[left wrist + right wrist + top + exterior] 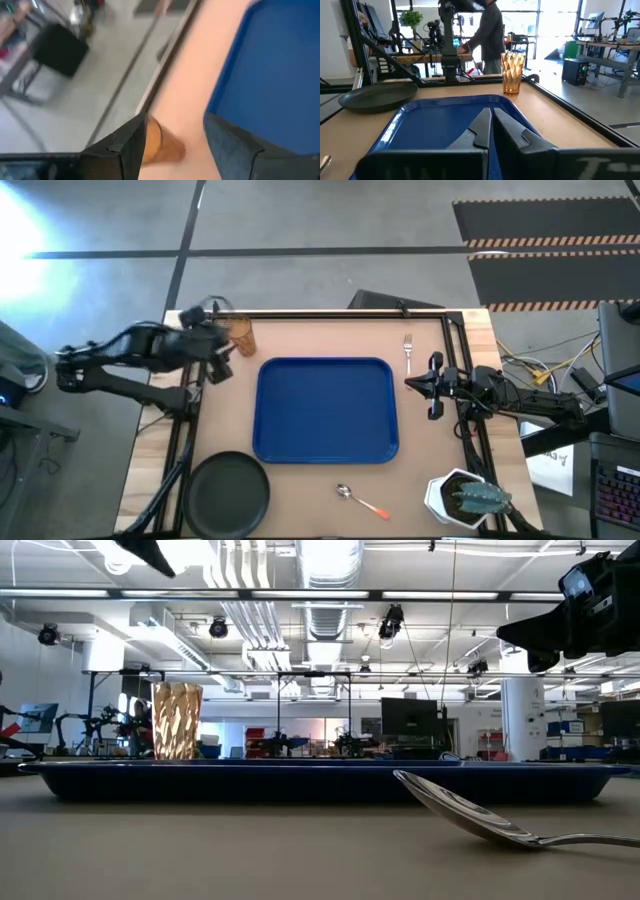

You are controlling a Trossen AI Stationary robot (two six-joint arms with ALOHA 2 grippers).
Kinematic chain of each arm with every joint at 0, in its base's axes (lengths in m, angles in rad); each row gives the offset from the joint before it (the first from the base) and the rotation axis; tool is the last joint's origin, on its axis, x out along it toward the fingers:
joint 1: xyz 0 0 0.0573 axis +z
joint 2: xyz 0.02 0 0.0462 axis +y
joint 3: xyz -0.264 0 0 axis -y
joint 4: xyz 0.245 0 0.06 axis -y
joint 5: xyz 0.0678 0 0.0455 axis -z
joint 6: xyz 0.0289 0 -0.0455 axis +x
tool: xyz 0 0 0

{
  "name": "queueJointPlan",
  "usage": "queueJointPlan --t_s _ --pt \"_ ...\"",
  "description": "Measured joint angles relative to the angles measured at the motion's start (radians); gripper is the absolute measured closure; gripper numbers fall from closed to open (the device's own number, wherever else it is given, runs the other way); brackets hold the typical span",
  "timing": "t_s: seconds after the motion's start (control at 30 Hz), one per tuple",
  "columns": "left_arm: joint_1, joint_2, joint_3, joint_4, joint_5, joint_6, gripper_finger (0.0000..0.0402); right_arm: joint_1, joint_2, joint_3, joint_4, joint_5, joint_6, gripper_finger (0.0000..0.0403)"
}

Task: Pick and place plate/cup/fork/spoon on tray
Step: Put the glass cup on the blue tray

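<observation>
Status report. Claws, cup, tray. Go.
Left claw open beside cup, not gripping. Right claw shut at tray's right edge. Cup on table, off tray. Nothing blocking.

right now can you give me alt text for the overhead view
Seen from above, a blue tray lies empty mid-table, with the left gripper open beside an amber cup off the tray's far left corner. The right gripper waits shut at the tray's right edge; fork, black plate, orange-handled spoon and potted plant sit around the tray.
</observation>
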Motion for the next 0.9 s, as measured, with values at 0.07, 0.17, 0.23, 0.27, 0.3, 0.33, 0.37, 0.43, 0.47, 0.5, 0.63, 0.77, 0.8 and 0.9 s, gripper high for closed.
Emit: queueJointPlan --t_s 0.07,0.17,0.23,0.27,0.3,0.33,0.37,0.43,0.47,0.5,0.63,0.77,0.8,0.9 --pt "0.026 0.035 -0.016 -0.018 0.027 -0.031 0.0217 0.0 0.0 0.0 0.0 0.0 0.0 0.0394" --pt "0.092 0.081 -0.029 -0.018 0.085 -0.059 0.0217 0.0 0.0 0.0 0.0 0.0 0.0 0.0394" --pt "0.149 0.101 -0.03 -0.016 0.112 -0.062 0.0217 0.0 0.0 0.0 0.0 0.0 0.0 0.0394" --pt "0.178 0.11 -0.032 -0.016 0.12 -0.061 0.0217 0.0 0.0 0.0 0.0 0.0 0.0 0.0394" --pt "0.208 0.12 -0.035 -0.017 0.125 -0.061 0.0217 0.0 0.0 0.0 0.0 0.0 0.0 0.0394" --pt "0.239 0.129 -0.036 -0.016 0.143 -0.062 0.0217 0.0 0.0 0.0 0.0 0.0 0.0 0.0394" --pt "0.274 0.134 -0.037 -0.009 0.176 -0.062 0.0217 0.0 0.0 0.0 0.0 0.0 0.0 0.0394" --pt "0.356 0.136 -0.047 0.023 0.301 -0.06 0.0217 0.0 0.0 0.0 0.0 0.0 0.0 0.0394" --pt "0.401 0.134 -0.057 0.052 0.375 -0.056 0.0217 0.0 0.0 0.0 0.0 0.0 0.0 0.0394" --pt "0.442 0.131 -0.069 0.083 0.44 -0.049 0.0217 0.0 0.0 0.0 0.0 0.0 0.0 0.0394" --pt "0.544 0.125 -0.096 0.118 0.513 -0.062 0.0217 0.0 0.0 0.0 0.0 0.0 0.0 0.0394" --pt "0.553 0.121 -0.096 0.116 0.516 -0.062 0.0217 0.0 0.0 0.0 0.0 0.0 0.0 0.0394" --pt "0.552 0.119 -0.096 0.117 0.52 -0.062 0.0217 0.0 0.0 0.0 0.0 0.0 0.0 0.0394" --pt "0.553 0.114 -0.095 0.116 0.522 -0.088 0.0217 0.0 0.0 0.0 -0.001 0.0 0.0 0.0394"
